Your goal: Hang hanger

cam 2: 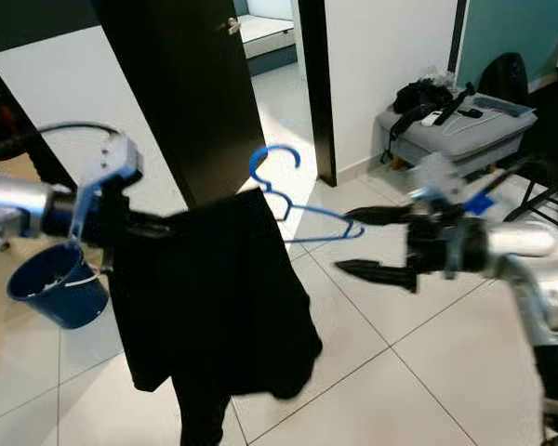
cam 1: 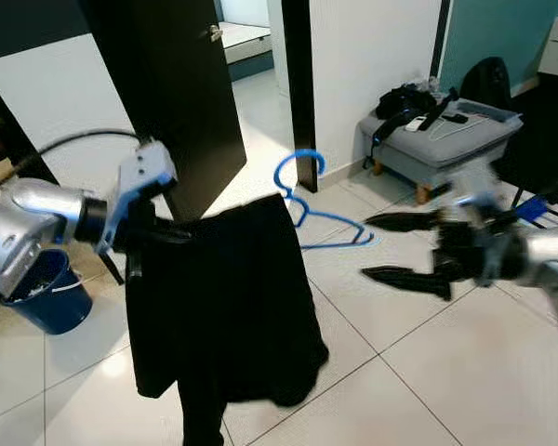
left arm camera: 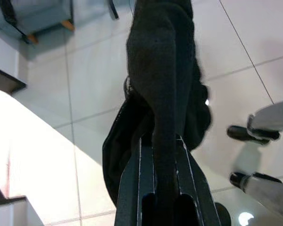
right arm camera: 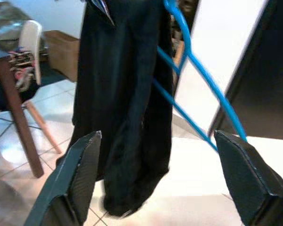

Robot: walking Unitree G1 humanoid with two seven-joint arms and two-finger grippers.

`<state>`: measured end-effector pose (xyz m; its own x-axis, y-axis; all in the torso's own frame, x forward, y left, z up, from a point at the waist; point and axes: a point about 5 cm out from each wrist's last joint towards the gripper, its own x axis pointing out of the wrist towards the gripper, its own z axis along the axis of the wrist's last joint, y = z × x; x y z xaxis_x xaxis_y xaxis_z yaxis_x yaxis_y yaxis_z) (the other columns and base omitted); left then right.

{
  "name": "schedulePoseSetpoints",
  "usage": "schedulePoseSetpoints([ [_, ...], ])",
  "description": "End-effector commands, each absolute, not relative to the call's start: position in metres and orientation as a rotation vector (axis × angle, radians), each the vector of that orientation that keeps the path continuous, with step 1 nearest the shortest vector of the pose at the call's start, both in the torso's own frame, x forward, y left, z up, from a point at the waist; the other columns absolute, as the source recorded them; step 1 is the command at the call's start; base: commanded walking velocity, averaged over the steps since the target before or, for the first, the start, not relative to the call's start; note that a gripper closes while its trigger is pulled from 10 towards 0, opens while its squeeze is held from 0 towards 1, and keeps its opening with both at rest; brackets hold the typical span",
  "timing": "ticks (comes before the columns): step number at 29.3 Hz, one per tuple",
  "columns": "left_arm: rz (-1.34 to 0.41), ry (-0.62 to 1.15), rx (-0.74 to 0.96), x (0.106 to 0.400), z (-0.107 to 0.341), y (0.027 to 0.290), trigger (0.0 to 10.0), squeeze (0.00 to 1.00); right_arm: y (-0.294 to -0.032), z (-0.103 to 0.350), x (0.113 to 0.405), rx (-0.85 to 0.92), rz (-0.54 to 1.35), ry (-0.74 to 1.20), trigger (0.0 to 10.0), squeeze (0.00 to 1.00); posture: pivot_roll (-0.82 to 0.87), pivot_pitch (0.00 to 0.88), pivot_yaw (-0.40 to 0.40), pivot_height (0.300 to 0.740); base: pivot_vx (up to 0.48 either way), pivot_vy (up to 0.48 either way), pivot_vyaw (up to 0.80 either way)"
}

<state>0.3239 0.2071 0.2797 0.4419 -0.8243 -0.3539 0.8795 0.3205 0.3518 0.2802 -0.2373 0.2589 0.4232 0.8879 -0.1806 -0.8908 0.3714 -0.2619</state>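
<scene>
A blue plastic hanger (cam 1: 321,221) carries a black garment (cam 1: 225,307) that droops toward the floor. My left gripper (cam 1: 147,237) is shut on the garment's upper left corner, holding it up; in the left wrist view its fingers (left arm camera: 132,188) clamp the black cloth (left arm camera: 165,84). The hanger's hook (cam 1: 296,170) points up and its free arm sticks out to the right. My right gripper (cam 1: 402,247) stands open just right of that arm's tip, apart from it. In the right wrist view the hanger (right arm camera: 198,80) and garment (right arm camera: 125,94) hang between its spread fingers (right arm camera: 80,174).
A dark door (cam 1: 181,84) stands open behind the garment. A blue bucket (cam 1: 42,293) sits on the tiled floor at my left. A grey ottoman (cam 1: 442,139) with bags stands back right. A wooden chair and table (right arm camera: 14,75) appear in the right wrist view.
</scene>
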Motion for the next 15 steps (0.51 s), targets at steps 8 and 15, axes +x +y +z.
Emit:
schedulePoseSetpoints([
  [8, -1.253, -0.132, 0.42, 0.309, 0.324, 0.201, 0.0, 0.0, -0.205, 0.206, 0.264, -0.234, 1.158, 0.074, 10.0, 0.0, -0.04, 0.0, 0.175, 0.736, 0.0, 0.0, 0.0],
  [15, -1.284, -0.222, 0.452, 0.308, 0.34, 0.202, 10.0, 0.0, -0.203, 0.209, 0.278, -0.09, 1.009, -0.07, 10.0, 0.0, -0.04, 0.0, 0.175, 0.736, 0.0, 0.0, 0.0],
])
